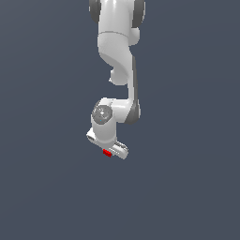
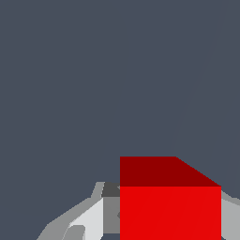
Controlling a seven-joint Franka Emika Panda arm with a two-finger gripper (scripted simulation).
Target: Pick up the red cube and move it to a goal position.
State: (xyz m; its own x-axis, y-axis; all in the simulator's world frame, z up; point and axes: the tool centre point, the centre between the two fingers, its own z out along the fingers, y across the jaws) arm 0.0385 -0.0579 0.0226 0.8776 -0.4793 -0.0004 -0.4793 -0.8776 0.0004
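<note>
Gripping the smooth, flat-faced red cube [image 1: 107, 153] [image 2: 169, 206], the glossy white hand [image 1: 108, 151] stays visible at its fingertips.

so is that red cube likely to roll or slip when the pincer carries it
Rolling looks unlikely: the red cube shows flat faces and sharp edges. It seems rigid, keeping its square shape between the fingers of the pincer. Slipping is possible, since its faces look smooth and plain. It is probably light, being far smaller than the pincer.

Glossy white arm [image 1: 117, 47], dk-grey joints
</note>
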